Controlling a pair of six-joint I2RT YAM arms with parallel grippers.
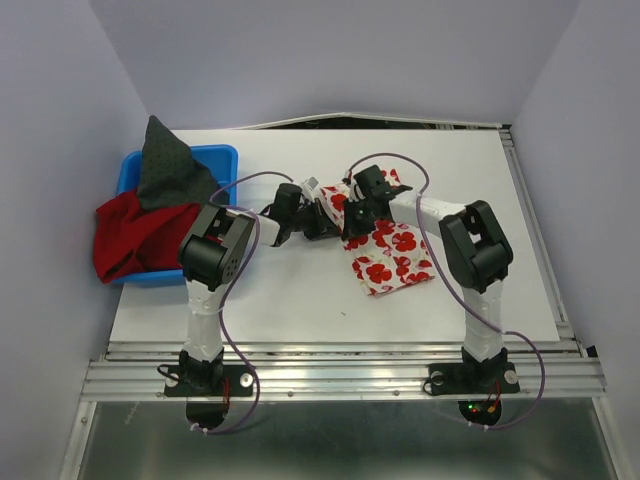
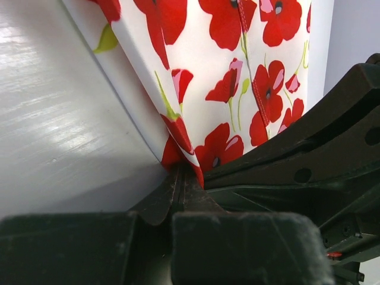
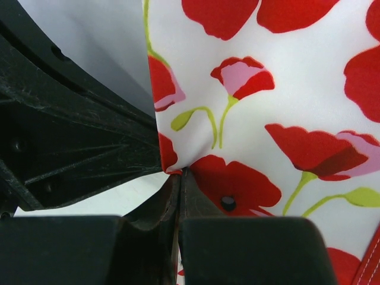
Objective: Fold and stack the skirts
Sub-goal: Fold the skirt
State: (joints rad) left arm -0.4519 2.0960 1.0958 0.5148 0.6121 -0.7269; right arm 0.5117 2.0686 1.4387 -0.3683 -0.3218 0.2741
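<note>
The white skirt with red flower print [image 1: 385, 250] lies mid-table, its upper part lifted and bunched between both grippers. My left gripper [image 1: 325, 215] is shut on a corner of its cloth; the left wrist view shows the pinched fold [image 2: 181, 163] hanging from the closed jaws. My right gripper [image 1: 362, 208] is shut on another edge of the same skirt [image 3: 267, 119], right beside the left gripper. The deep-red skirt [image 1: 130, 235] hangs over the blue bin's front left edge. The dark grey skirt [image 1: 165, 165] stands in a peak on top of it.
The blue plastic bin [image 1: 225, 155] sits at the table's left edge. The white table top [image 1: 300, 300] ends at a metal rail in front. Purple walls close in on both sides and behind.
</note>
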